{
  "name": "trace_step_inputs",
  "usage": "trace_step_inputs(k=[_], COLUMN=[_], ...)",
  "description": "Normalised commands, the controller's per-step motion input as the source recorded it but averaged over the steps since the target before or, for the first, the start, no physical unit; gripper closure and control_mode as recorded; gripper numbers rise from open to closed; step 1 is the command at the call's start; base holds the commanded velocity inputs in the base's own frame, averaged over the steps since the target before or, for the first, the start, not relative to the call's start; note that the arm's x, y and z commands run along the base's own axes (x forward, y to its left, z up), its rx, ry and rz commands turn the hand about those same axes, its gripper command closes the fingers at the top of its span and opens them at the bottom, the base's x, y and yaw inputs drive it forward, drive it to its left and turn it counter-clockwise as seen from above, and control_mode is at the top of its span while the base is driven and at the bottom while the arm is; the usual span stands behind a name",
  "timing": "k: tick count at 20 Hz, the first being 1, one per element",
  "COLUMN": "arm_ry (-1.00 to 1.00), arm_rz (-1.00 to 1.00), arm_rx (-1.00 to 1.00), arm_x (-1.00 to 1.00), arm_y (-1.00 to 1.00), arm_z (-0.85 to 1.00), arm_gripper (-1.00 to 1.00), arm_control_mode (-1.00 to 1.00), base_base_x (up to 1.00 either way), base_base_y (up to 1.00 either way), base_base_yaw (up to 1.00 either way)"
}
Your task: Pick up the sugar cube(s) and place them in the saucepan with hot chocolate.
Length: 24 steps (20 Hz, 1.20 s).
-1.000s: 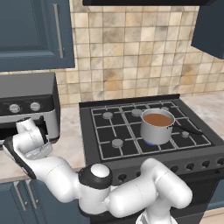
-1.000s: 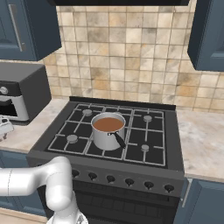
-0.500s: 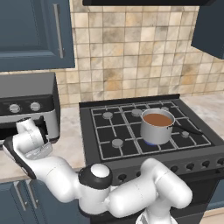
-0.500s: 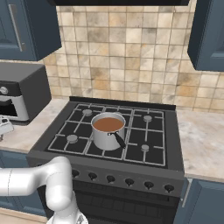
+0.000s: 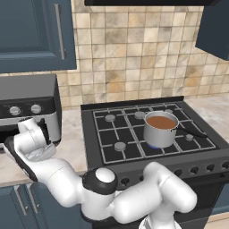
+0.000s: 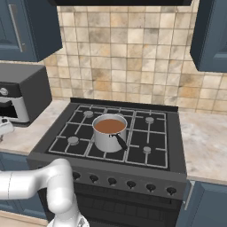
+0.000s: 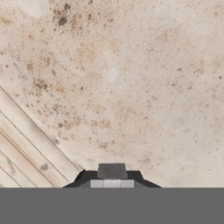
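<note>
Gripper [image 7: 112, 180] is closed narrow, low over the speckled beige desk [image 7: 131, 87]; a small grey block sits betw. the dark tips, can't tell if it's a sugar cube. Pale striped surface in hand view's lower left corner. Saucepan [image 5: 160, 129] w/ brown liquid stands on the stove [image 5: 134, 134], centre burner in left base view, dark handle pointing right; well apart from the arm, which reaches left to the desk near the grey microwave [image 5: 27, 105]. No readable writing or labels anywhere.
</note>
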Motion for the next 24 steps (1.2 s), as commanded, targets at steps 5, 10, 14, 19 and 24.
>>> trace_step_inputs(k=[5, 10, 14, 19, 24], arm_ry=[0.00, -0.03, -0.06, -0.06, 0.00], arm_rz=[-0.13, -0.15, -0.17, -0.21, -0.24], arm_rx=[0.00, 0.00, 0.00, 0.00, 0.00], arm_x=[-0.21, -0.40, -0.26, -0.06, 0.00], arm_y=[-0.63, -0.77, -0.80, -0.96, -1.00], arm_z=[0.59, 0.54, 0.50, 0.40, 0.50], arm_gripper=[1.00, 1.00, 1.00, 1.00, 1.00], arm_control_mode=[-1.00, -1.00, -1.00, -1.00, -1.00], base_base_x=[0.00, 0.00, 0.00, 0.00, 0.00], base_base_y=[0.00, 0.00, 0.00, 0.00, 0.00], base_base_yaw=[0.00, 0.00, 0.00, 0.00, 0.00])
